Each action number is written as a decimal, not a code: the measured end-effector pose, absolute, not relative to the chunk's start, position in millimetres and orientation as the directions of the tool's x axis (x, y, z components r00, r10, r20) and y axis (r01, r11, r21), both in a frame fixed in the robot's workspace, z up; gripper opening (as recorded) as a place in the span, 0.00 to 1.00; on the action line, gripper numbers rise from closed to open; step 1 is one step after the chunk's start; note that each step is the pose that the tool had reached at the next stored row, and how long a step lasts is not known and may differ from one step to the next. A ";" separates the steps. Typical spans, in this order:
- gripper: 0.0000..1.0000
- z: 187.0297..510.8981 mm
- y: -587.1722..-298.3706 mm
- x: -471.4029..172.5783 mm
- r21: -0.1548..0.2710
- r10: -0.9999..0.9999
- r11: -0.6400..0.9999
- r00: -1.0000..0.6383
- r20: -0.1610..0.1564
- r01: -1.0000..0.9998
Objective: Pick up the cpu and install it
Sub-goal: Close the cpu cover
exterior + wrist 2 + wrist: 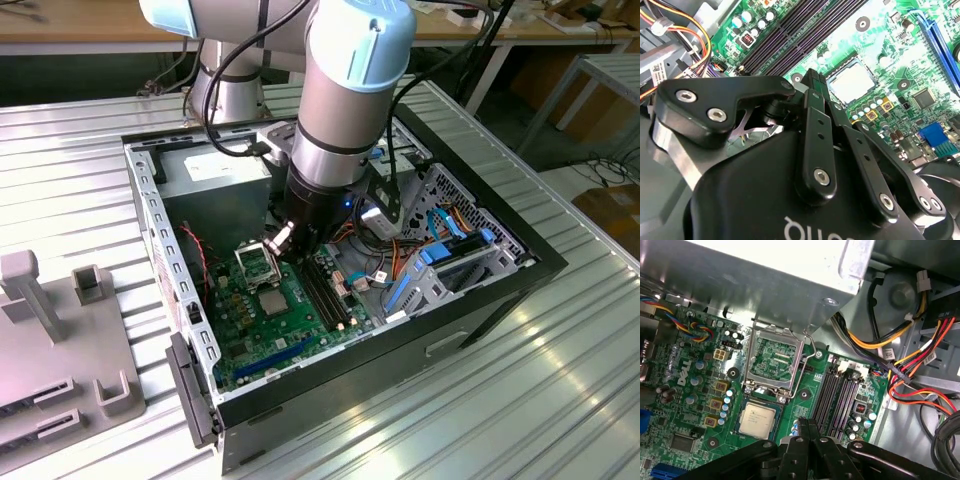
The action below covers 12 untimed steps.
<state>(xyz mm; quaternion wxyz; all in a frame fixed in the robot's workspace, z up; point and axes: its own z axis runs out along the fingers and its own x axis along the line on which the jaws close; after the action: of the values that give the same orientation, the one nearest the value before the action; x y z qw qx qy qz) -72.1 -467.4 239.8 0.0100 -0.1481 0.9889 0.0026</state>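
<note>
A ribbed metal table [560, 400] carries an open black computer case [330, 395], with workbench legs and bare floor behind it. Inside the case, the cpu [757, 419] lies flat on the green board [250, 330] with its silver top up. It sits in a square seat at the foot of a metal frame [774, 360] that stands swung open. I cannot tell whether the chip is fully settled there.

The gripper [815, 80] hangs low over the board with its jaws closed tip to tip and nothing between them. The cpu is near the jaws, just off to one side of the tips, and no part of the gripper touches it. The open frame is beside the chip, about as near the jaws.

On the other side of the jaws run the long dark memory slots [837, 395], so the tips hang over the strip of board between chip and slots. A blue slot [935, 40] lies past the cpu, well apart from the jaws. Red, yellow and orange wires [920, 365] loop beyond the memory slots, along the case wall. A bare metal box [765, 285] overhangs the far edge of the frame.

The grey arm [340, 110] reaches down into the case from above. On the exterior view's left, a grey plastic stand [60, 330] sits on the table outside the case.
</note>
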 end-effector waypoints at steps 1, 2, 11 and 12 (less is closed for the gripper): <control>0.11 239.8 -467.4 -72.1 0.002 -0.293 0.956 -0.956 -0.021 -0.293; 0.11 239.8 -467.4 -72.1 0.002 -0.293 0.956 -0.956 -0.021 -0.293; 0.11 239.8 -466.6 -71.2 0.002 -0.337 0.942 -0.941 -0.021 -0.337; 0.11 239.8 -466.6 -71.1 0.002 -0.349 0.937 -0.937 -0.021 -0.349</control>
<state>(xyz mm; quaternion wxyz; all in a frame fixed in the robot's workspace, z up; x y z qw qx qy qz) -71.1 -466.6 239.8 0.0099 -0.1773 0.9841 0.0028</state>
